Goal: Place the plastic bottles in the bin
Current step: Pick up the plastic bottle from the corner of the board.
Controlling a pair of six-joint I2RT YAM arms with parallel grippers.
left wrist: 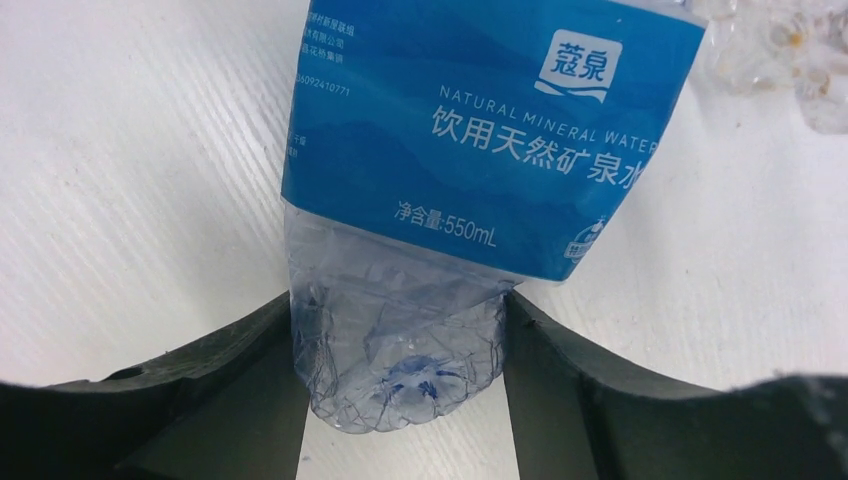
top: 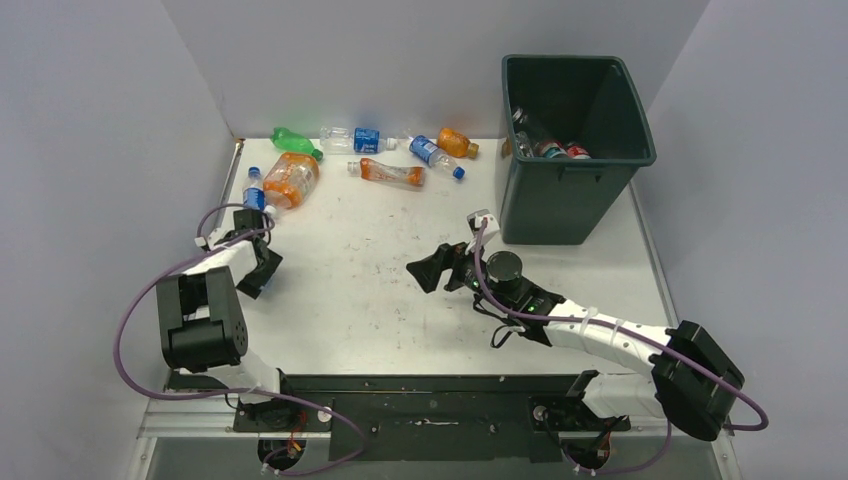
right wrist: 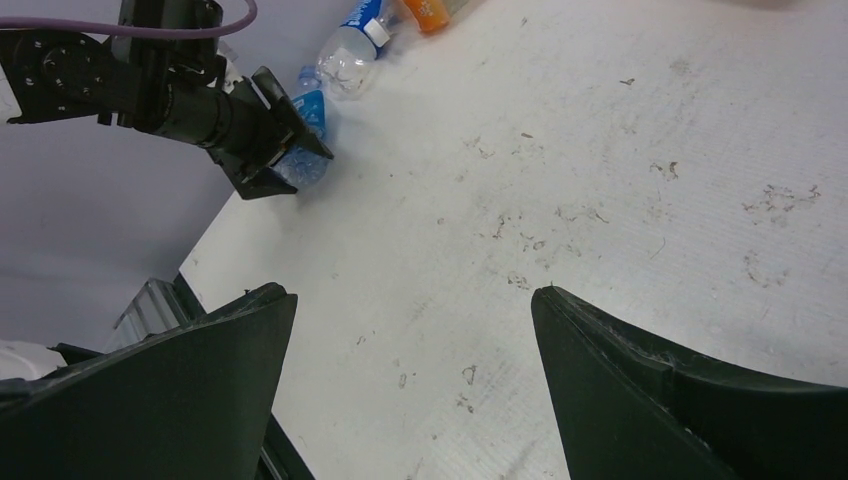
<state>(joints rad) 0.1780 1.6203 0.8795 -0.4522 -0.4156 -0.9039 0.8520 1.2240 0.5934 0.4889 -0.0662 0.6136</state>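
Flat on the table (top: pixel 370 300) at the far left, a clear bottle with blue label (left wrist: pixel 480 140), cap toward the far side. Pinched at its crumpled base by the left gripper (left wrist: pixel 398 330), one finger pressing on each side, about half closed. Just right of it, a big orange bottle (top: pixel 290 180). Farther right along the far edge, more bottles (top: pixel 390 173), green, clear and orange, all lying down. At the far right, the dark green bin (top: pixel 575 190), upright, with dropped bottles (top: pixel 550 148) inside. Near the middle, the right gripper (right wrist: pixel 413 310), spread wide over the table surface, holding nothing.
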